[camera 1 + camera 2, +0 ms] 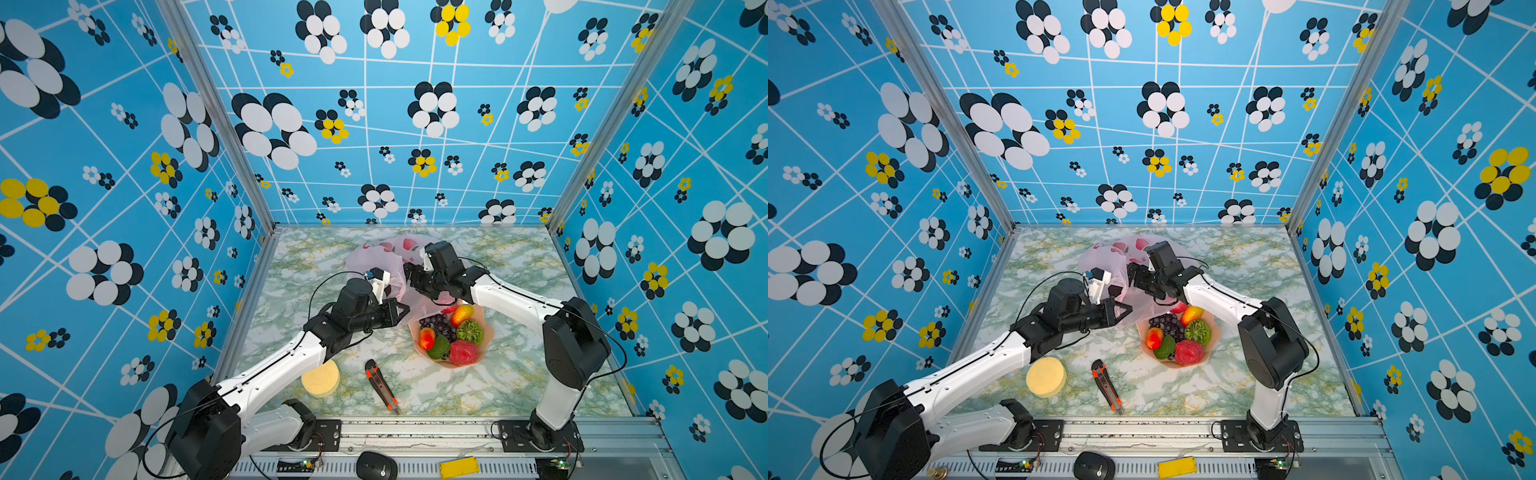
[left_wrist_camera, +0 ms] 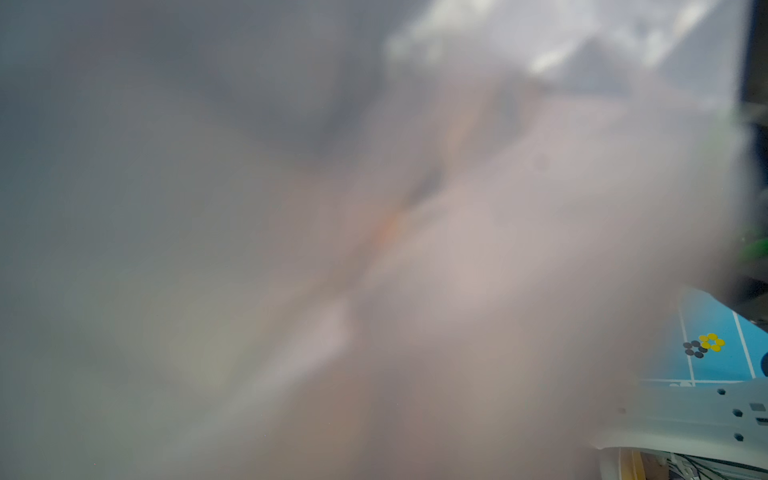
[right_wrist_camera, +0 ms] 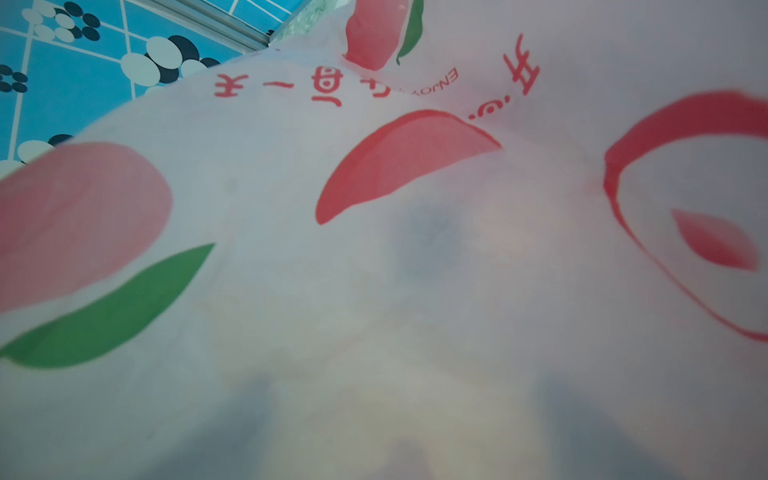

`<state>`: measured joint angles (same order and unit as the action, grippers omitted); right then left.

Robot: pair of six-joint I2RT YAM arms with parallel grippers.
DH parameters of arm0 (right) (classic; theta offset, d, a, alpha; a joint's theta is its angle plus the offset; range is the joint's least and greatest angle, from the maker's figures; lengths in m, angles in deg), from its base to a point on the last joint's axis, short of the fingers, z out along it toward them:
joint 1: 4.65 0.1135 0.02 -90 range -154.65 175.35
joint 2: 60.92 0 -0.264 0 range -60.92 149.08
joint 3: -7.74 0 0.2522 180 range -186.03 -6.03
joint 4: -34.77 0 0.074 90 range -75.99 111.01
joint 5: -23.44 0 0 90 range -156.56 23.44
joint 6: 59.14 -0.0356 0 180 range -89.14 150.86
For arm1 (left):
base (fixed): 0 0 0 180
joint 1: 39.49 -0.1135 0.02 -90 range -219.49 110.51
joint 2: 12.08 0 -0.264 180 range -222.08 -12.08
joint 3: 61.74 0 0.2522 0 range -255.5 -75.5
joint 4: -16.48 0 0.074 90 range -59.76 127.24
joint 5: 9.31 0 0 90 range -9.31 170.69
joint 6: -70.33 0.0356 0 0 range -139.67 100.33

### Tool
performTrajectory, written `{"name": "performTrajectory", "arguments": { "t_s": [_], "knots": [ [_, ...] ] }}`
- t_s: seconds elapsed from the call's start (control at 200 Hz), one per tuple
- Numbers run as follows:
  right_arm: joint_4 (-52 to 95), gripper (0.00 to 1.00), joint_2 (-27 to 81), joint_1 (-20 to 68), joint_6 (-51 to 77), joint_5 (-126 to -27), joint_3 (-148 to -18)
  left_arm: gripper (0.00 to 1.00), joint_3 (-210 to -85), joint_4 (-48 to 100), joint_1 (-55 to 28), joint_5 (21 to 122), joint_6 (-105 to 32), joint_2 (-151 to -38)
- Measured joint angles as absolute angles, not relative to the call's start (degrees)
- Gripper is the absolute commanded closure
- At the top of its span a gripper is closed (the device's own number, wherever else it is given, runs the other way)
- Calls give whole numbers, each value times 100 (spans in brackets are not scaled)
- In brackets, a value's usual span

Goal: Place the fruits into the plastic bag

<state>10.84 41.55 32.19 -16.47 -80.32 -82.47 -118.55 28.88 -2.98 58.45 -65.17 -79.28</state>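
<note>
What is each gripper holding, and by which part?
The left gripper is shut on the thin translucent pink plastic bag, pinching its near edge. The right gripper is against the bag; it is open and holds nothing.

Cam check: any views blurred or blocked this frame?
Left wrist: near-total blur, plastic bag film over the lens, only a corner of wall sharp. Right wrist: bag fills the frame, upper prints legible, lower part soft. Both top views: sharp, evenly lit, fruits clear, wide-angle bend in the wall lines.
</note>
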Motion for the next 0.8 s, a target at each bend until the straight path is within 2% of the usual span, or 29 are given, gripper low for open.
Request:
{"name": "performTrajectory", "arguments": {
  "t_s": [0.24, 0.415, 0.555, 0.675, 0.8],
  "knots": [
    [883, 1, 2988, 3257, -1166, -7405, -7878, 100, -11853, 2888, -298, 5924, -6517, -7928],
    [848, 1, 1369, 3506, -406, -6352, -7255, 100, -11789, 2759, -298, 5996, -6585, -7926],
    [1215, 1, -115, 3504, -32, -5622, -6249, 100, -11713, 2673, -298, 6020, -6665, -7926],
    [1127, 1, -1160, 3386, 315, -5473, -5532, 100, -11676, 2634, -298, 6020, -6707, -7926],
    [351, 1, -1735, 3357, 626, -5506, -5567, 100, -11639, 2579, -298, 6020, -6724, -7926]
  ]
}}
